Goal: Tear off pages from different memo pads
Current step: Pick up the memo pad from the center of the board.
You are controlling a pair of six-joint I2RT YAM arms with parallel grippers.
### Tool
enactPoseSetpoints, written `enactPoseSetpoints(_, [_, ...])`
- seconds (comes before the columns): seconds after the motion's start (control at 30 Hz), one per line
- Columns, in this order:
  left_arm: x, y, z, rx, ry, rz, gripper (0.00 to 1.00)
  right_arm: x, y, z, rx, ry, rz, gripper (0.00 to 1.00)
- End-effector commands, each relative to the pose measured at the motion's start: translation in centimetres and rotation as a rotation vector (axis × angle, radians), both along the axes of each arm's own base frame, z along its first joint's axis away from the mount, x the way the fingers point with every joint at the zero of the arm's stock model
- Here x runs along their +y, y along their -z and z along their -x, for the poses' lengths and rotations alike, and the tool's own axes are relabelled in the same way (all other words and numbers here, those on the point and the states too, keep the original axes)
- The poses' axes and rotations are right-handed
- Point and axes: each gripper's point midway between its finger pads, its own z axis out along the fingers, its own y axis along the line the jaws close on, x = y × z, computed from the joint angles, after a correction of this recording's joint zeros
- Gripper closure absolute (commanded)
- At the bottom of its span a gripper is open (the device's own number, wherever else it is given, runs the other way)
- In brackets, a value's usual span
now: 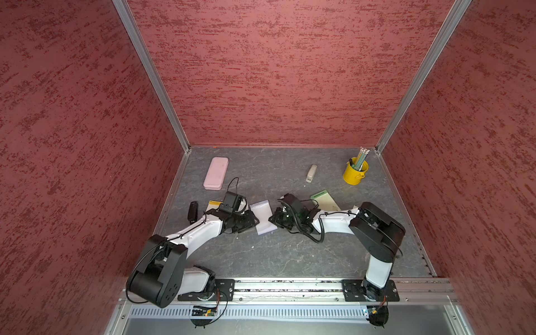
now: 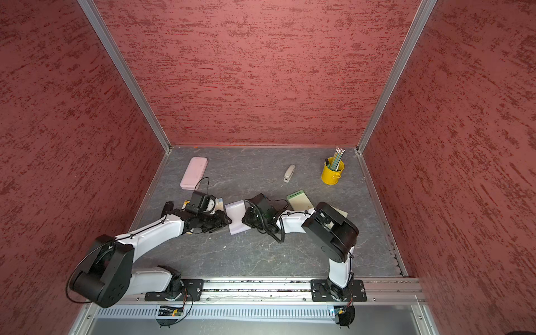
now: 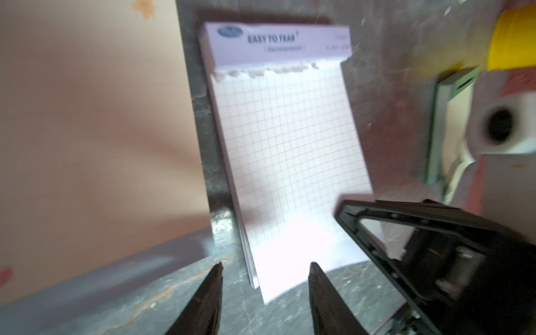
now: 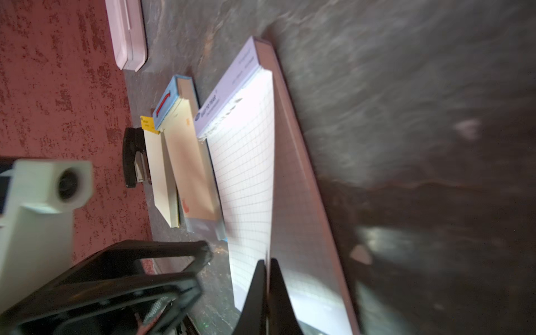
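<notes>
The lilac memo pad (image 1: pixel 262 216) (image 3: pixel 278 130) lies flat between my two grippers. My right gripper (image 4: pixel 268 261) (image 1: pixel 272 219) is shut on the free edge of its top gridded page (image 4: pixel 246 174), which bows up off the pad. My left gripper (image 3: pixel 265 265) (image 1: pixel 255 222) stands open just off the pad's other side, with nothing between its fingers. The blue-strip pad (image 4: pixel 168 98), topped by a cream sheet with orange marks (image 4: pixel 188 174), and the yellow-strip pad (image 4: pixel 161 168) lie beside the left arm. The green-strip pad (image 2: pixel 300 200) lies by the right arm.
A pink case (image 1: pixel 216 173) lies at the back left and a beige stapler (image 1: pixel 311 173) at the back middle. A yellow cup of pencils (image 1: pixel 355 172) stands at the back right. A black stapler (image 1: pixel 193 211) lies by the left wall. A pale sheet (image 2: pixel 343 213) shows under the right arm.
</notes>
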Motion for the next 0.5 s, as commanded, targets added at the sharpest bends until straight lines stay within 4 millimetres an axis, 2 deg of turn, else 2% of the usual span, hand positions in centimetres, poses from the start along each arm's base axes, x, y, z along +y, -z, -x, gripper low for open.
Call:
enactPoseSetpoints(0.0, [-0.8,-3.5,-1.2,-0.085,0.018,0.122,0.48,-0.8,-4.6,-1.8,-0.11,0.011,-0.097,1.0])
enactPoseSetpoints(0.17, [-1.2,-8.0,-3.2,-0.236,0.004,0.269,0.41,-3.5,-7.6,-2.6,-0.155,0.022,-0.16,1.0])
enactPoseSetpoints(0.3, [-1.7,-10.5,-4.8,-0.338,-0.031,0.387,0.17,-5.4,-10.4,-3.1,-0.199,0.029,-0.207,1.0])
enactPoseSetpoints(0.47, [-3.0,-12.5,-6.5,-0.41,-0.041,0.537,0.13,-6.0,-13.4,-2.8,-0.249,-0.02,-0.245,1.0])
